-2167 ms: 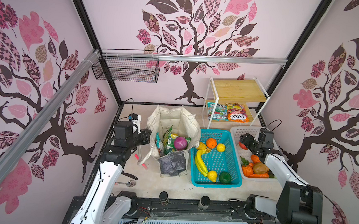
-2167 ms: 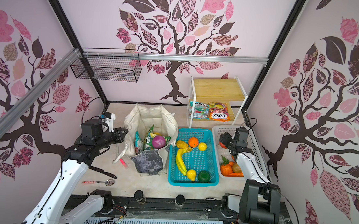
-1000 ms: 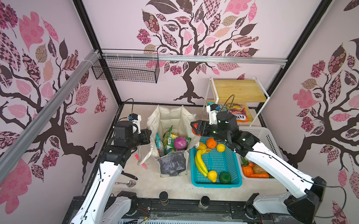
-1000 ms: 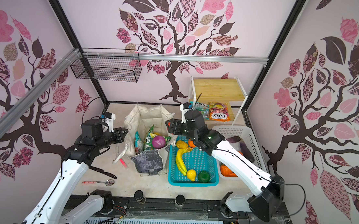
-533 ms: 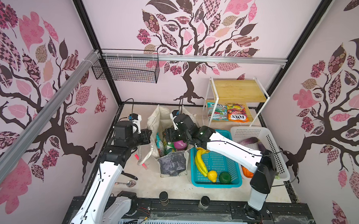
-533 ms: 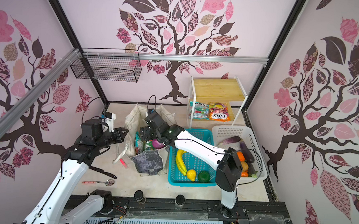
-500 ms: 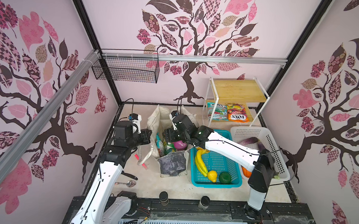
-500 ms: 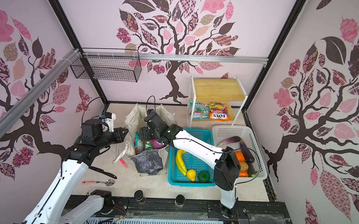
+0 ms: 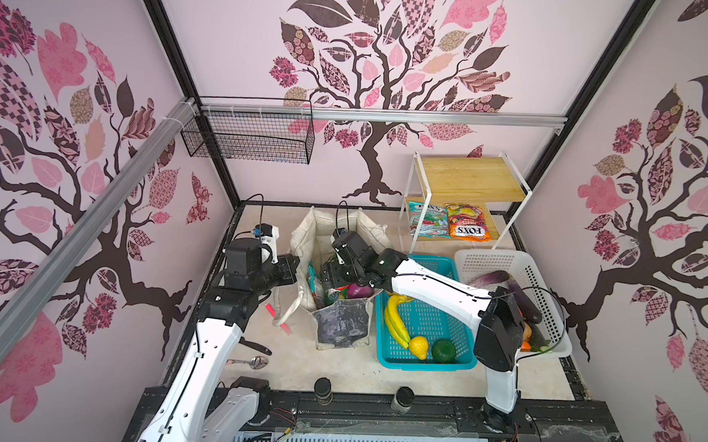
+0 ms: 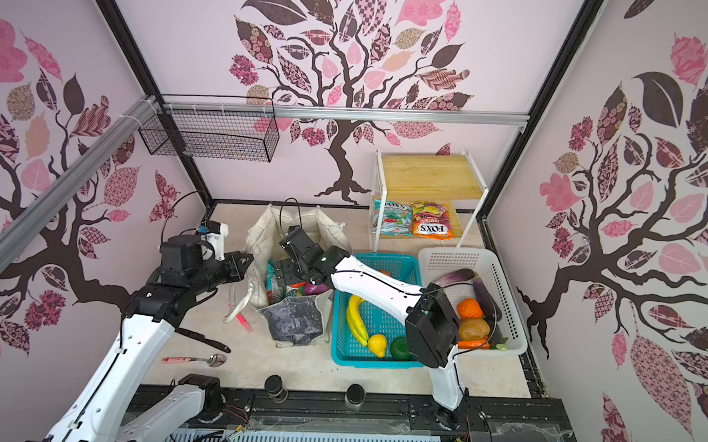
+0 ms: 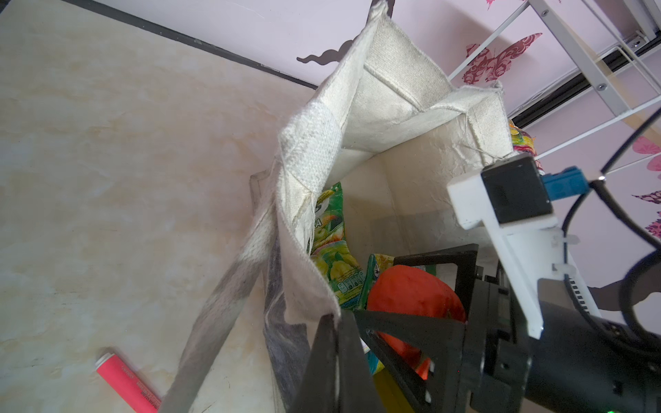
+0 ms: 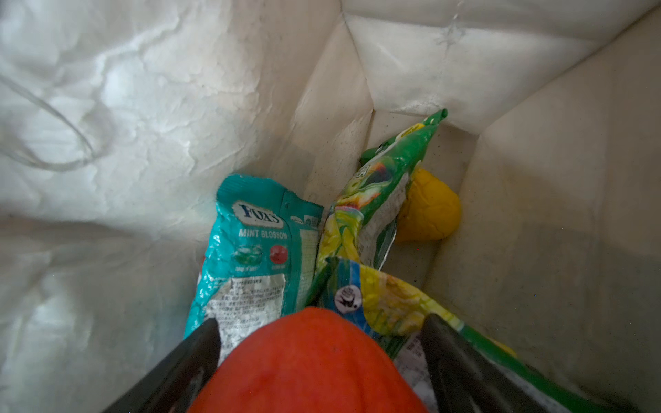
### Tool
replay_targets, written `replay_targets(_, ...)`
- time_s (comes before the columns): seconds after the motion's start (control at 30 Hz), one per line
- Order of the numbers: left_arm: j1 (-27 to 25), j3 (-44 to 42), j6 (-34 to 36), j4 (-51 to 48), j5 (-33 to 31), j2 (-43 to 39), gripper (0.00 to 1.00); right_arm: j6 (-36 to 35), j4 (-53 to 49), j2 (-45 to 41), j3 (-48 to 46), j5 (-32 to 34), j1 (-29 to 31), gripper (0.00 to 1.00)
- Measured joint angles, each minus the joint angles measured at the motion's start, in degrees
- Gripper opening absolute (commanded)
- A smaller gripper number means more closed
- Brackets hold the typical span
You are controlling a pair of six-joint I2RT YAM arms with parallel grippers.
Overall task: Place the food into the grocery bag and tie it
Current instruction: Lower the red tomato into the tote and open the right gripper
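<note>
Beige tabletop: my right gripper has just opened wide inside the grocery bag, releasing the tomato; bananas wait at its 3 o'clock.

Red tomato within open cream tote

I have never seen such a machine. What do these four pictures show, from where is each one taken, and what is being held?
This is a robot with a left arm and a right arm, each ending in a two-fingered tool. Two pictures come from two cameras above; the others from small cameras on the wrists. The left tool pinches the rim of the canvas bag. The right tool reaches inside the bag; a red tomato sits between its spread fingers, above snack packets. Next to the bag stands a teal basket with bananas and a lemon, then a white basket.
</note>
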Motion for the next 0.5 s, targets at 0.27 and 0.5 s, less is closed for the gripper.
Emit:
replay_targets(0.27,0.0,0.0,-0.02,-0.02,-0.04,0.0,0.0,0.04,1.03,-2.99,-1.77,0.63,0.0,1.0)
replay_targets(0.5,0.0,0.0,-0.02,-0.02,-0.15,0.0,0.0,1.33,6.6,-16.74,-11.34,0.57,0.0,1.0)
